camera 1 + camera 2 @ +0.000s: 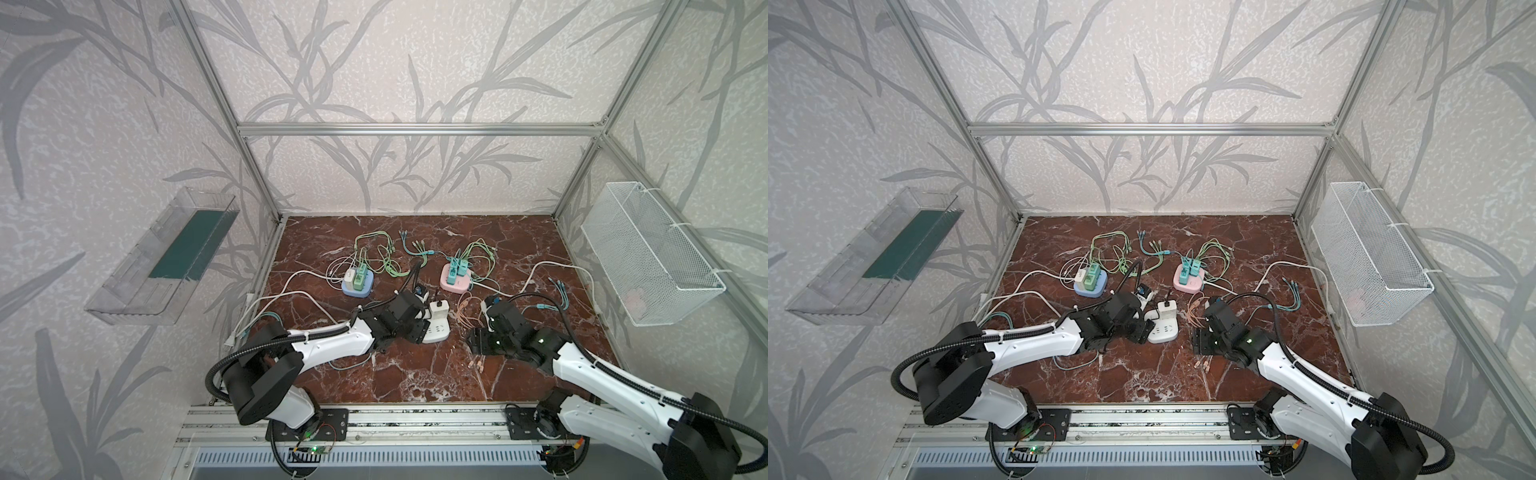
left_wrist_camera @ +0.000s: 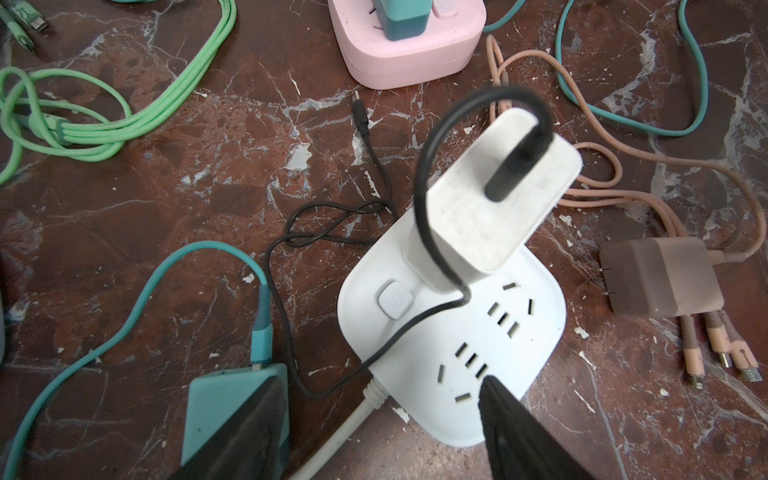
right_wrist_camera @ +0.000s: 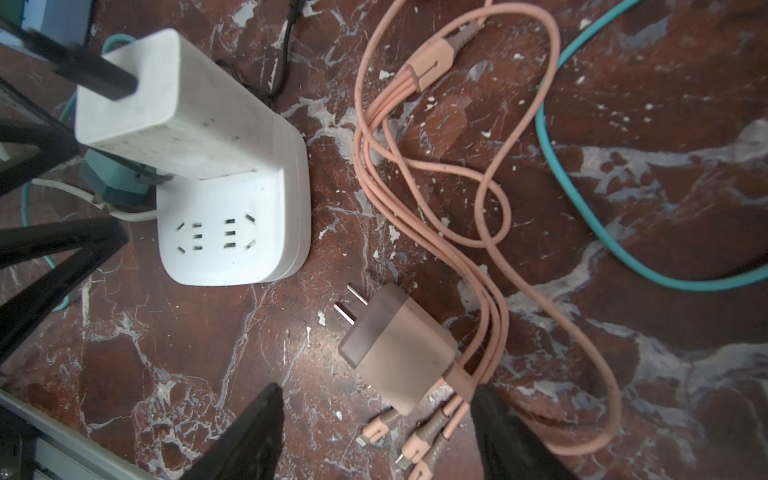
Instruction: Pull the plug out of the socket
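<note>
Pinkish-brown plug out and done by the look of it: flat on the marble table, prongs bare, just beside the white socket block but not touching. Right claw spread wide over the plug's cable end, gripping nothing, so counting that one as finished.

Not finished overall though. White charger with the black cable seated upright in that same block, not pulled yet. Left claw also wide open and empty, parked low at one end of the block, one finger over a teal plug lying loose on the table, the other over the block's empty slots. Can't tell whether pressing down on anything.

Guessing next up: steady the block and pull the white one straight up. Further back, blue socket block and pink socket block both loaded with plugs too, no idea if those count. Calling it partway, maybe half.
</note>
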`<state>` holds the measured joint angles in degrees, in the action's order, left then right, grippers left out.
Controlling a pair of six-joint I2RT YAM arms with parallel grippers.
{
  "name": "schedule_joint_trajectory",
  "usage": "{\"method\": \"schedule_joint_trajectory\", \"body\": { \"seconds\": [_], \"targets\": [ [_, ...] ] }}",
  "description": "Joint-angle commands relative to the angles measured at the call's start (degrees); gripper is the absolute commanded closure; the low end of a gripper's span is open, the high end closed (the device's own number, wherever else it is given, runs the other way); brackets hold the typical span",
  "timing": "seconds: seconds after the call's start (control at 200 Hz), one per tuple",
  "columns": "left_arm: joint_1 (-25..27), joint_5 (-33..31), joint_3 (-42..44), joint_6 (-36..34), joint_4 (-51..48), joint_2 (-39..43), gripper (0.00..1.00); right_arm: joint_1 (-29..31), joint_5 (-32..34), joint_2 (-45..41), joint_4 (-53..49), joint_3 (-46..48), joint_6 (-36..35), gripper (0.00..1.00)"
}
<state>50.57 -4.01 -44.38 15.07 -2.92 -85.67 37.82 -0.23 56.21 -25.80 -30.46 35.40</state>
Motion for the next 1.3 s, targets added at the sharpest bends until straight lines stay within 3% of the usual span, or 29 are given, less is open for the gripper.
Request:
{"method": "schedule_joint_trajectory", "body": {
  "seconds": [0.0,0.385,0.905,1.295],
  "targets": [
    [0.0,-0.8,0.9,0.3,0.5,1.8,0.25,1.0,1.9,-1.7,0.5,-1.9,-2.4,0.31],
    [0.0,-0.5,2.4,1.1,0.6,2.1,0.26,10.4,11.1,8.2,8.5,-7.0,-5.2,0.31],
    [-0.1,-2.7,5.4,2.8,2.3,5.1,0.25,13.1,15.6,20.4,15.2,-13.1,-6.0,0.25],
    [-0.5,-2.4,6.1,4.2,3.5,4.9,0.25,13.2,15.3,26.2,17.0,-16.3,-6.2,0.16]
  ]
}}
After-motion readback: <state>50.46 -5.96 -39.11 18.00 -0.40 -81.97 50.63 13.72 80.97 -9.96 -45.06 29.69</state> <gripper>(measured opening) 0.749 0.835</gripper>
